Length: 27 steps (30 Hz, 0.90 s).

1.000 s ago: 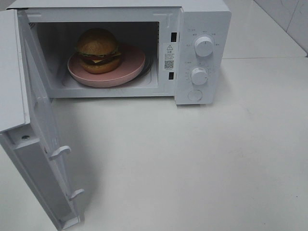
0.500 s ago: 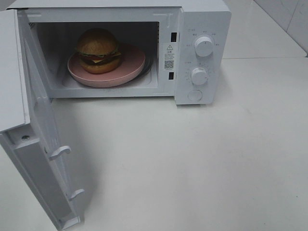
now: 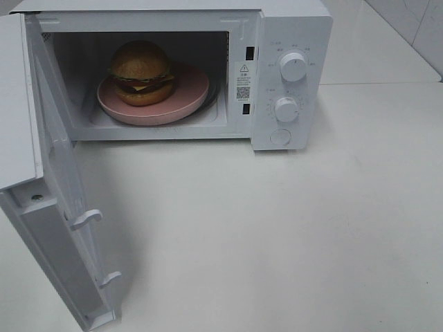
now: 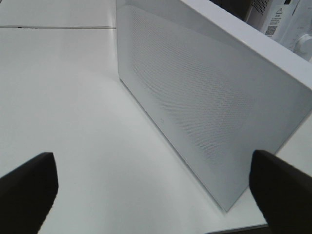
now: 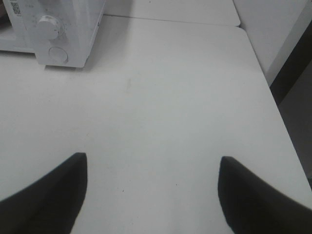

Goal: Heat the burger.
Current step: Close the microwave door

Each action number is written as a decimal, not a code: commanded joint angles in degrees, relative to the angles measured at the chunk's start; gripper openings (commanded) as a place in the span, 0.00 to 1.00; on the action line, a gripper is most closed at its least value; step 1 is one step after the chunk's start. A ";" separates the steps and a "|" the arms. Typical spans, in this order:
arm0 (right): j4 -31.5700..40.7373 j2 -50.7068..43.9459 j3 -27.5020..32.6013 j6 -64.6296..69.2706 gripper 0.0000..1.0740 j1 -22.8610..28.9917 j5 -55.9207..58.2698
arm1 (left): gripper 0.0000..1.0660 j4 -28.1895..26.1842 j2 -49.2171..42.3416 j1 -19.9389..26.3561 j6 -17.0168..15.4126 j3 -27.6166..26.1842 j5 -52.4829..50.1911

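Note:
The burger [image 3: 142, 72], with a golden-brown bun, lettuce, cheese and a dark patty, sits on a pink round plate [image 3: 187, 97] inside the white microwave [image 3: 291, 28]. The microwave door [image 3: 59, 207] is swung wide open to the left. Neither gripper shows in the exterior high view. My left gripper [image 4: 153, 187] is open and empty, facing the outer side of the door [image 4: 195, 102]. My right gripper [image 5: 151, 187] is open and empty above the bare table, with the microwave's knobs [image 5: 48, 27] far off.
The microwave's control panel carries two knobs [image 3: 293, 67] [image 3: 286, 108] and a round button [image 3: 280, 136]. The white table [image 3: 277, 235] stretches in front of and to the right of the microwave. A table edge [image 5: 273, 83] shows in the right wrist view.

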 commanded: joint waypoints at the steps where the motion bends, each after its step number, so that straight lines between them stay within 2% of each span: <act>1: 0.17 -2.98 0.11 -0.29 0.66 -0.86 -0.52 | 0.94 -0.11 -1.03 -0.23 -0.06 0.11 0.29; 27: 0.17 -4.18 0.11 -0.23 0.66 -0.86 -0.52 | 0.94 -0.17 -0.92 -0.23 -0.06 0.11 0.29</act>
